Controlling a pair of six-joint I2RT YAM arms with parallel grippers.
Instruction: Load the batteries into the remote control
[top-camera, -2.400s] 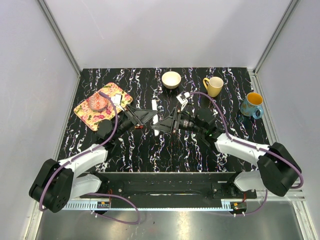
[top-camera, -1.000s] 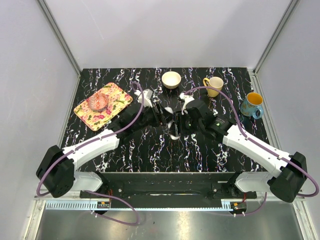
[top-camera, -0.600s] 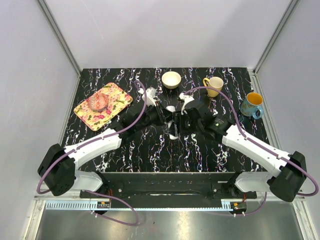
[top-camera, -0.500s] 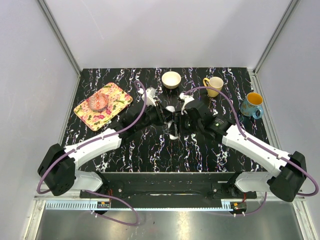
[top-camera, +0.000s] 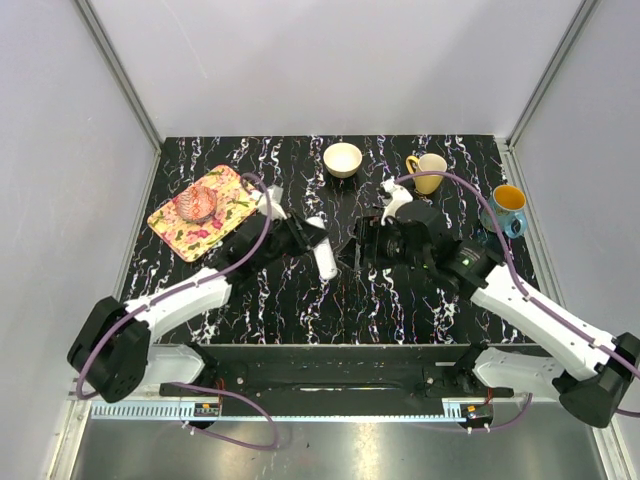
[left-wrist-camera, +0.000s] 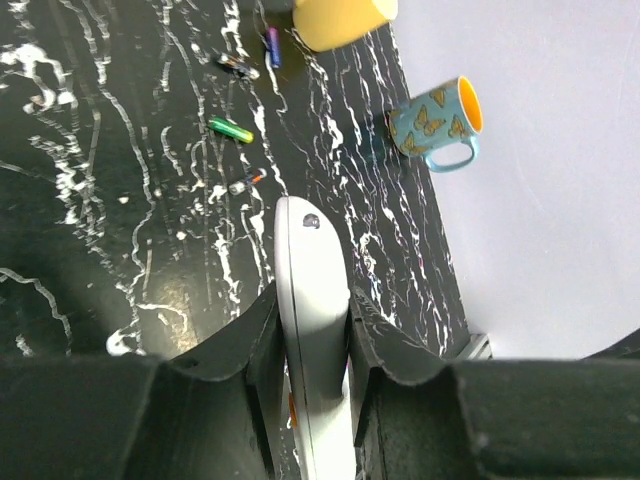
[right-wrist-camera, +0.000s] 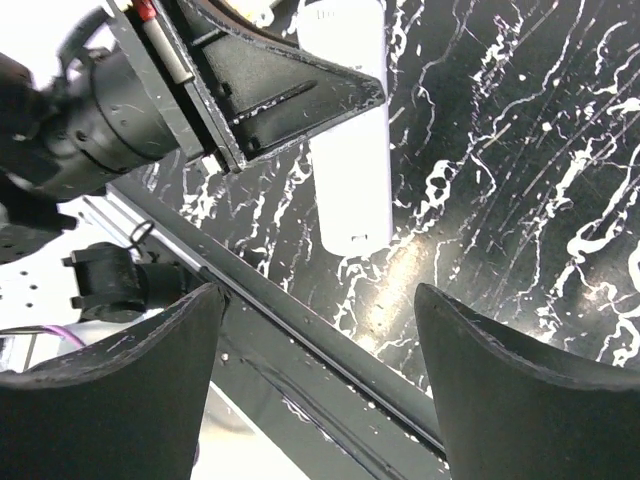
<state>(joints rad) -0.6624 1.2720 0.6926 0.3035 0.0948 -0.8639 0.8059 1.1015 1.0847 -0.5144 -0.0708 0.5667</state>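
Remote control (left-wrist-camera: 308, 265) — slim white bar | clamped in left end effector (left-wrist-camera: 312, 308)

walls (top-camera: 330, 60): pale grey | table (top-camera: 300, 310): black, white-veined | light: seemingly overhead

Bright, even light is falling from above; the glossy worktop (right-wrist-camera: 400, 268) is reflecting a glare patch, and shadows are lying soft.

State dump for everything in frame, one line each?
remote control: clamped in left gripper
left gripper: shut on remote control
right gripper: open, empty
green battery: loose on table, not loaded
yellow mug: upright
blue mug: upright
bowl: upright, empty
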